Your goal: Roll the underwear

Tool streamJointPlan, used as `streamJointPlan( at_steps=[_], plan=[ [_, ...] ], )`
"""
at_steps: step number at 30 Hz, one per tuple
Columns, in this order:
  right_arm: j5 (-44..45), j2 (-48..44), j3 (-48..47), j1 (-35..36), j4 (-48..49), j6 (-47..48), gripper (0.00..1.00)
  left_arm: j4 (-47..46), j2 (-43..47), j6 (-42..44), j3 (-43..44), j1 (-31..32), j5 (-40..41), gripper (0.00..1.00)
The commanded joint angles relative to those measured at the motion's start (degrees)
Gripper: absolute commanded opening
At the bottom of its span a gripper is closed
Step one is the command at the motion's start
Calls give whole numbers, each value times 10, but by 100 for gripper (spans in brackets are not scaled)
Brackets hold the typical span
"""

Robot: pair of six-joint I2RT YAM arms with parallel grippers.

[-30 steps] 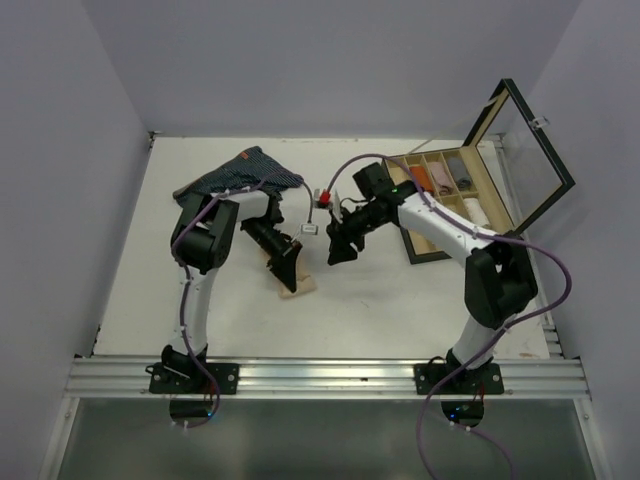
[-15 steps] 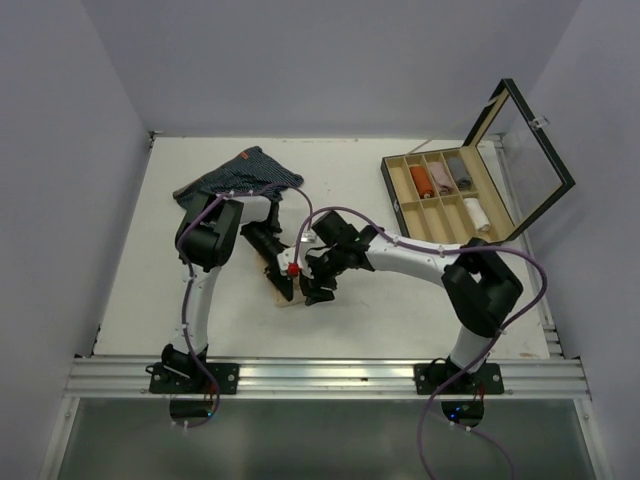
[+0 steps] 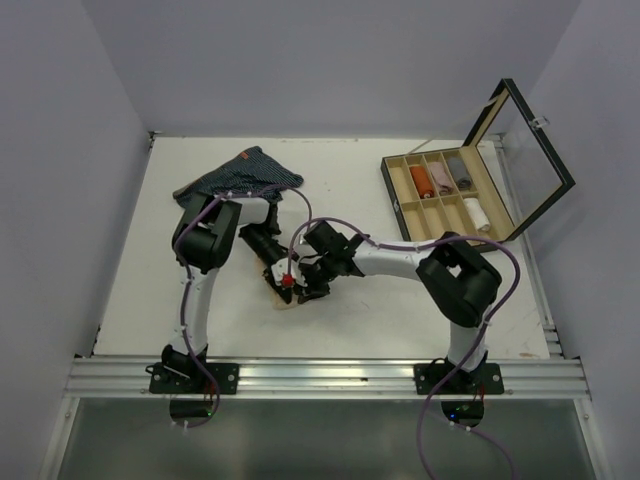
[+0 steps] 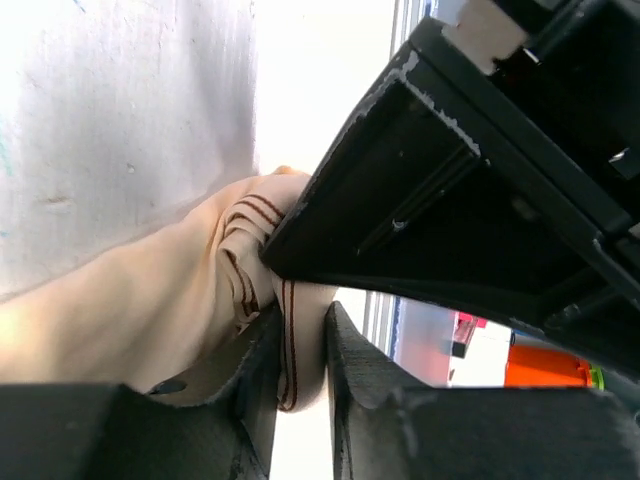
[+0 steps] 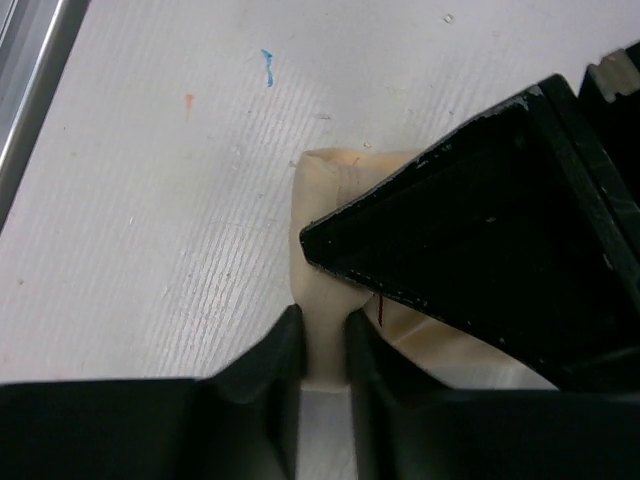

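Observation:
The beige underwear point(image 3: 284, 299) lies bunched on the white table between both grippers. In the left wrist view its red-striped hem point(image 4: 288, 330) fills the narrow gap of my left gripper point(image 4: 300, 318), both fingers touching it. My right gripper point(image 5: 322, 322) pinches a beige fold point(image 5: 325, 195) from the opposite side, right against the left gripper's black body point(image 5: 480, 230). From above, the left gripper point(image 3: 276, 274) and right gripper point(image 3: 306, 288) meet over the cloth and hide most of it. The navy striped underwear point(image 3: 250, 172) lies crumpled at the back left, untouched.
An open wooden box point(image 3: 388, 178) with a raised glass lid point(image 3: 530, 150) stands at the back right, rolled cloth items in its compartments. The aluminium rail point(image 3: 330, 375) runs along the near edge. Grey walls close the left, back and right.
My right arm came down and slightly left to the beige underwear and its jaws closed on a fold. The left gripper stayed on the cloth, shifting slightly toward the near edge.

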State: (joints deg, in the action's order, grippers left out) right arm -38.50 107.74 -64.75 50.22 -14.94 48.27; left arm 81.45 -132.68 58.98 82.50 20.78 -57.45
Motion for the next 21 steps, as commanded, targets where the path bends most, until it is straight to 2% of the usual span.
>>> streamJointPlan(
  at_steps=[1,2,3,7,12,16,20,21],
  plan=[
    [-22,12,-9,7,-18,31,10,-152,9,18,-15,2,87,28],
    [-26,12,-12,8,-43,31,4,-162,15,15,-16,1,84,31],
    [-33,15,-20,8,-59,38,0,-169,31,7,-16,-2,82,41],
    [-52,18,-49,8,-134,16,0,-202,101,-8,-20,-28,59,51],
    [-68,40,-99,3,-208,-68,0,-311,229,-77,-42,-100,48,54],
    [-115,72,-136,-16,-235,-134,0,-388,357,-139,-88,-162,80,55],
    [-182,149,-201,-38,-299,-173,0,-438,487,-122,-171,-200,152,55],
    [-194,183,-227,-43,-309,-184,0,-447,552,-106,-189,-199,164,57]
  ],
)
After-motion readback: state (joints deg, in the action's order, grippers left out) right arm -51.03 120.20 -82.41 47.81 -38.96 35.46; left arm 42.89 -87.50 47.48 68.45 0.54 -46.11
